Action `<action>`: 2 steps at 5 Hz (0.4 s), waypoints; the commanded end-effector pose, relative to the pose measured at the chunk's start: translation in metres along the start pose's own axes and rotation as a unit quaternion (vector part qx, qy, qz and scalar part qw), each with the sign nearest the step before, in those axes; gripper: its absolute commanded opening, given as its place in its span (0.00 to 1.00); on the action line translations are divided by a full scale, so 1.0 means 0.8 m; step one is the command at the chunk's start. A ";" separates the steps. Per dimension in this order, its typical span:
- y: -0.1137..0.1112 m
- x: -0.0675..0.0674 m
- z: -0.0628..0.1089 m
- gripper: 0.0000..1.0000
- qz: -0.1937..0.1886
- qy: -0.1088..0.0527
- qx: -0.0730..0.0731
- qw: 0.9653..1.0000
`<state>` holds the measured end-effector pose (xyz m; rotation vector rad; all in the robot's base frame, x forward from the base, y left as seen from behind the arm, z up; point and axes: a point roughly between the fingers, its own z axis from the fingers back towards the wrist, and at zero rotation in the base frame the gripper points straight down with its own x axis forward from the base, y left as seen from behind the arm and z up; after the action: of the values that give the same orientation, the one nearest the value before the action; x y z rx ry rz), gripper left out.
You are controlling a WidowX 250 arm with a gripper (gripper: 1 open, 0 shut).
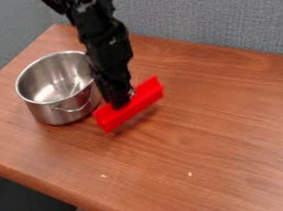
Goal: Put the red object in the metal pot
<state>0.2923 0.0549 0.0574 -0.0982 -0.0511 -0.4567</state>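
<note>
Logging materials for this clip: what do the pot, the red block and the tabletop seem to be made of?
Metal pot: looks like polished steel, with a bright reflective wall and rim.
Red object: probably plastic, uniformly bright red with a smooth, slightly glossy surface.
Table: wood or wood-look laminate, reddish brown with visible grain; which one cannot be told.

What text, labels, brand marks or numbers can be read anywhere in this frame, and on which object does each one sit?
None can be read in this view.
The red object, held in the gripper: plain, no marking visible.
The metal pot: bare shiny steel, no stamp visible.
The robot arm: dark, too small and blurred to show any label.
The wooden table: no writing.
</note>
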 end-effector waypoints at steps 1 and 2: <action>0.008 0.019 0.049 0.00 0.029 -0.034 0.050 0.998; 0.001 0.021 0.081 0.00 0.023 -0.045 0.061 0.997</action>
<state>0.3003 0.0552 0.1063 -0.0284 -0.1097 -0.3902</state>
